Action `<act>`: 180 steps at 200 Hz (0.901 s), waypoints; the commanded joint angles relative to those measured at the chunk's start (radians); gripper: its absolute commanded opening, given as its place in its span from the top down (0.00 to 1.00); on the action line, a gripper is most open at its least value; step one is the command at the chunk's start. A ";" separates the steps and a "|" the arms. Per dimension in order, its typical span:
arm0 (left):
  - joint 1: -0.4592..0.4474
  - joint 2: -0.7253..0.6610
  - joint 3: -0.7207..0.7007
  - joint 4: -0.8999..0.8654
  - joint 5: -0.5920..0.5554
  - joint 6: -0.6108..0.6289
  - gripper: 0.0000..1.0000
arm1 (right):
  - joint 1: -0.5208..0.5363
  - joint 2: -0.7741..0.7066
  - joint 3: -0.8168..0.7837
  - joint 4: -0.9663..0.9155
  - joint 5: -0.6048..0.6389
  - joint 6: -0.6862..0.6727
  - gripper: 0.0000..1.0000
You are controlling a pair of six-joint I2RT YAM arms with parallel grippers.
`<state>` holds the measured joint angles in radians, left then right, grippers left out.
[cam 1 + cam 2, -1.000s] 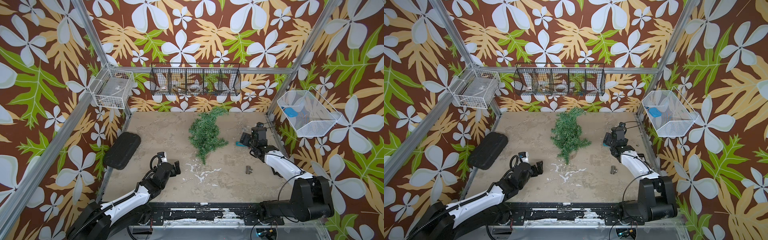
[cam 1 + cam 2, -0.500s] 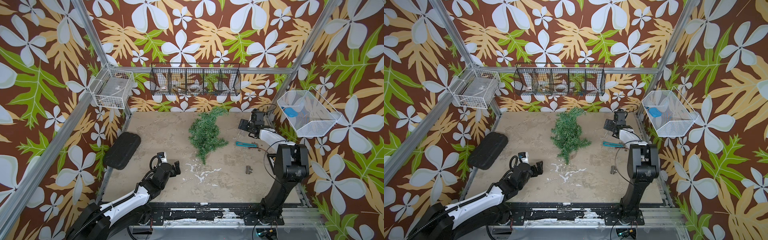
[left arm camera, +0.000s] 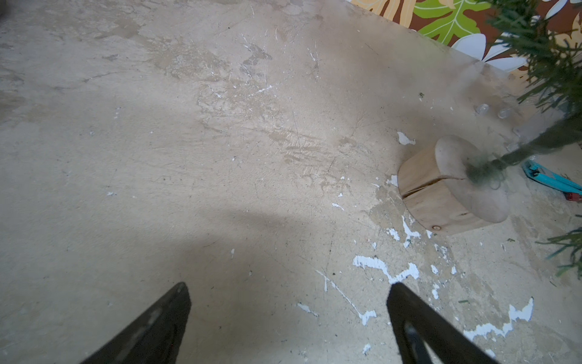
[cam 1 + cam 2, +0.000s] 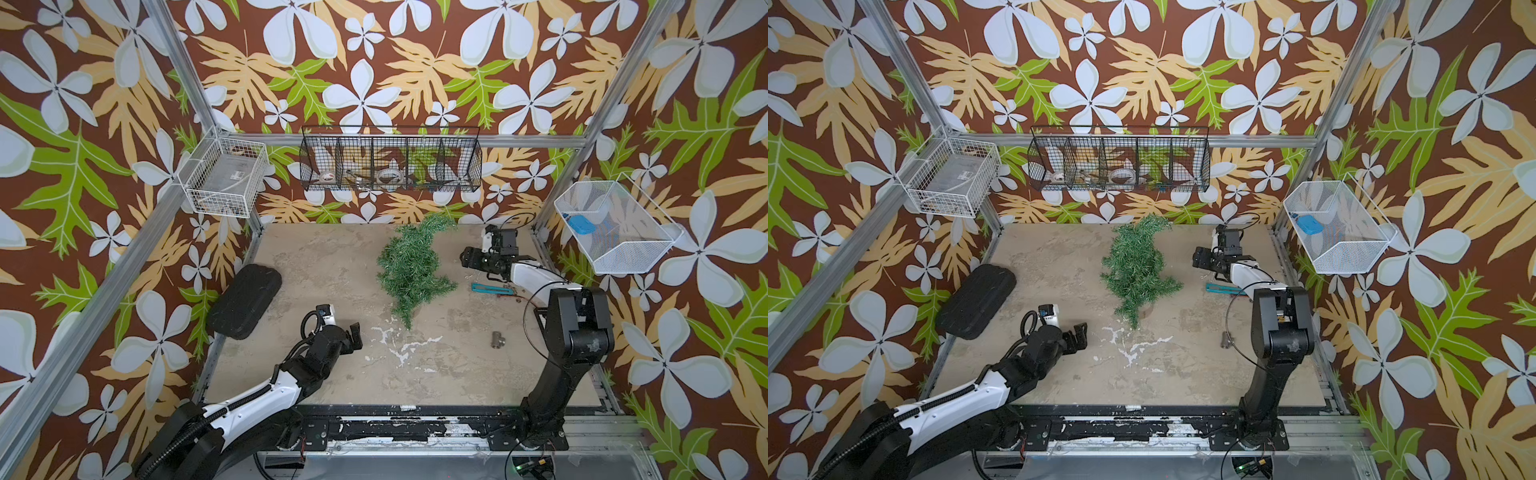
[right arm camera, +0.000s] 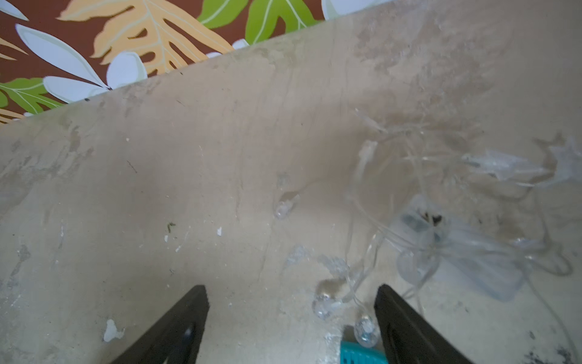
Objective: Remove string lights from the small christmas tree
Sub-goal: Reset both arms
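Jaws of your right gripper (image 4: 466, 257) stand apart, empty, over tangled clear-bulbed string lights (image 5: 441, 227) on the beige tabletop (image 4: 324, 270), right of centre. Your left gripper (image 4: 355, 332) gapes; the dark-green tinsel christmas tree (image 4: 411, 266) sits mid-frame.

The tree (image 4: 411, 266), dark green and bushy with uneven branches, sits mid-table (image 4: 332, 257) toward the back edge, its trunk set in a round wooden base (image 3: 441, 195). The lights (image 5: 441, 239), a loose tangle of clear wire with star and round bulbs, lie off it on the table nearer the right edge.
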<state>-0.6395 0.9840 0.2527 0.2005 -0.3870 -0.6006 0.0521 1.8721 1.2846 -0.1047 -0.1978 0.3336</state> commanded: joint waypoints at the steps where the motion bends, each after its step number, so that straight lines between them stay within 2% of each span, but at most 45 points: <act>1: 0.001 0.001 0.005 0.019 -0.003 0.006 0.00 | -0.020 -0.020 0.005 0.035 0.022 0.019 0.14; 47: 0.002 0.002 0.007 0.017 -0.007 0.007 0.00 | -0.056 -0.028 0.092 0.014 0.050 0.011 0.14; 104: 0.001 0.003 0.007 0.019 -0.001 0.009 0.00 | -0.101 0.161 0.282 -0.106 0.036 0.015 0.13; 137: 0.001 0.008 0.009 0.019 0.002 0.012 0.00 | -0.098 0.144 0.205 -0.062 -0.020 0.037 0.14; 180: 0.001 0.002 0.007 0.022 0.003 0.013 0.00 | -0.036 0.004 0.012 0.020 -0.010 0.032 0.14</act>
<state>-0.6395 0.9882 0.2531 0.2008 -0.3840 -0.5972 -0.0154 1.9305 1.3598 -0.1486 -0.1936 0.3664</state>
